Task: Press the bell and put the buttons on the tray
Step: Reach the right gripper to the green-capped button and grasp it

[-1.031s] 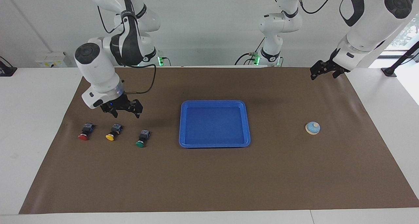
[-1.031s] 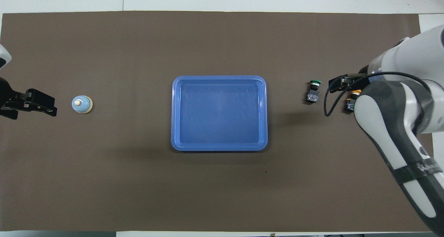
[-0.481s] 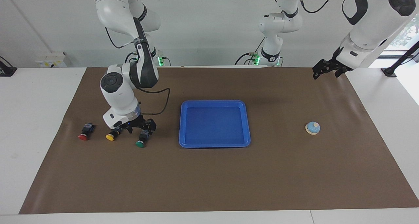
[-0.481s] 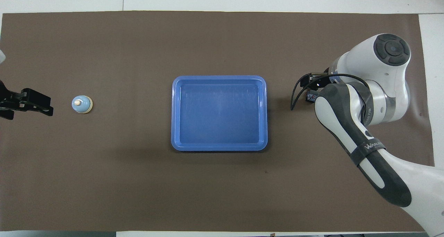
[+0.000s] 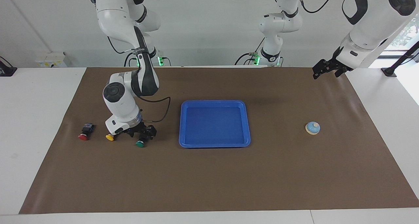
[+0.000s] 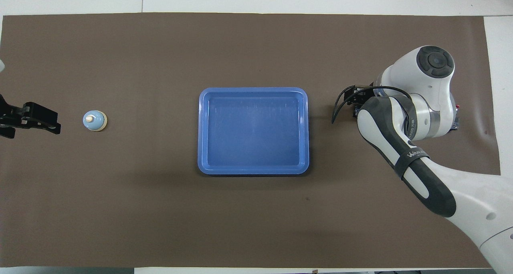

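Note:
Three buttons lie in a row at the right arm's end of the mat: red (image 5: 84, 133), yellow (image 5: 110, 137) and green (image 5: 139, 144). My right gripper (image 5: 141, 134) is low over the green button, open, with a finger on each side of its black body. In the overhead view the right arm hides the buttons. The blue tray (image 5: 214, 124) (image 6: 253, 130) sits mid-table with nothing in it. The light-blue bell (image 5: 312, 128) (image 6: 94, 120) stands at the left arm's end. My left gripper (image 5: 324, 70) (image 6: 40, 122) hangs open in the air beside the bell, apart from it.
A brown mat (image 5: 209, 178) covers the table, with white tabletop around it. The right arm's black cable (image 5: 160, 114) loops between its wrist and the tray.
The right arm has swung toward the tray and dropped its gripper onto the green button. The left gripper has drawn back slightly from the bell.

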Robot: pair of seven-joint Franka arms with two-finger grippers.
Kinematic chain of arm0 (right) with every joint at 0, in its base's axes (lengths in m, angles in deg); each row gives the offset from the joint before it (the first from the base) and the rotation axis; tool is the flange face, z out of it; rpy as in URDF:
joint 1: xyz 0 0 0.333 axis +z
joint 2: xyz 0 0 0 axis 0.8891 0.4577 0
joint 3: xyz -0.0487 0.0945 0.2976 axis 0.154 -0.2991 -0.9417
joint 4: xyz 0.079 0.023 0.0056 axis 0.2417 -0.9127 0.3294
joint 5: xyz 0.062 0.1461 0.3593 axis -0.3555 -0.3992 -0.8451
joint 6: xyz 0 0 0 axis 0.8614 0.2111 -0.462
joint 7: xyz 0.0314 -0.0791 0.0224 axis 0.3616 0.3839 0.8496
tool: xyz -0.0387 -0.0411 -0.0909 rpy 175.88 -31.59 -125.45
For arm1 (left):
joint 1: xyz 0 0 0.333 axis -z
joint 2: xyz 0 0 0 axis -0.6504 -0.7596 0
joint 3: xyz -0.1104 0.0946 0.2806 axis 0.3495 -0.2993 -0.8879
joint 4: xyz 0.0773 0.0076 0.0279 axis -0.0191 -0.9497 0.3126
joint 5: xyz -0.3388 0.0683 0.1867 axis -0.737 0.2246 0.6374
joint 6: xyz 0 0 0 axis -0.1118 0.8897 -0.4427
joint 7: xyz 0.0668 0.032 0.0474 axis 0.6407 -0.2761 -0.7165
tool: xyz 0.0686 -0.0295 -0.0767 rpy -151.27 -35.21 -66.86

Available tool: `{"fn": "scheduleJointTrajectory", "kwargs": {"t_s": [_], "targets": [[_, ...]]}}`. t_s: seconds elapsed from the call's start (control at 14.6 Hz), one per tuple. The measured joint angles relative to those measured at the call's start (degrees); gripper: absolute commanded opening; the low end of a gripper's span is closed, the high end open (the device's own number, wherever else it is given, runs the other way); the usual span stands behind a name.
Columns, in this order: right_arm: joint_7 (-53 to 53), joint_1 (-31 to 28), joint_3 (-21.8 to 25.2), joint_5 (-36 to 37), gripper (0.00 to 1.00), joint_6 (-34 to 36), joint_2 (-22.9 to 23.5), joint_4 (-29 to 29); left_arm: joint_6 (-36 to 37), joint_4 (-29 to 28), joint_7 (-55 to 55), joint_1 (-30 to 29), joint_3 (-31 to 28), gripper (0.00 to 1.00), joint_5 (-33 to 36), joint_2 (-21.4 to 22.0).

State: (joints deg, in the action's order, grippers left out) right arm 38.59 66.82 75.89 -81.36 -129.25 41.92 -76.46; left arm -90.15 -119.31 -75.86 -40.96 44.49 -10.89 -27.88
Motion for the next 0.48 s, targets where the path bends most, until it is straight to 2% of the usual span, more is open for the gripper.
{"fn": "scheduleJointTrajectory", "kwargs": {"t_s": [0.07, 0.14, 0.21, 0.34, 0.48], "targets": [[0.0, 0.0, 0.0, 0.3, 0.99, -0.3, 0.1, -0.2, 0.0, 0.0, 0.0, 0.0, 0.0, 1.00, 0.0, 0.0], [0.0, 0.0, 0.0, 0.5, 0.93, -0.8, 0.1, -0.7, 0.0, 0.0, 0.0, 0.0, 0.0, 1.00, 0.0, 0.0], [-0.1, 0.0, 0.0, 0.5, 0.80, -1.4, 0.1, -1.2, 0.0, 0.0, 0.0, 0.0, 0.0, 1.00, 0.0, 0.0], [-0.1, 0.0, 0.0, 0.6, 0.02, -2.2, 0.1, -2.0, 0.0, 0.0, 0.0, 0.0, 0.0, 1.00, 0.0, 0.0], [-0.1, 0.0, 0.0, 0.6, 0.00, -2.4, 0.1, -2.4, 0.0, 0.0, 0.0, 0.0, 0.0, 1.00, 0.0, 0.0]]}}
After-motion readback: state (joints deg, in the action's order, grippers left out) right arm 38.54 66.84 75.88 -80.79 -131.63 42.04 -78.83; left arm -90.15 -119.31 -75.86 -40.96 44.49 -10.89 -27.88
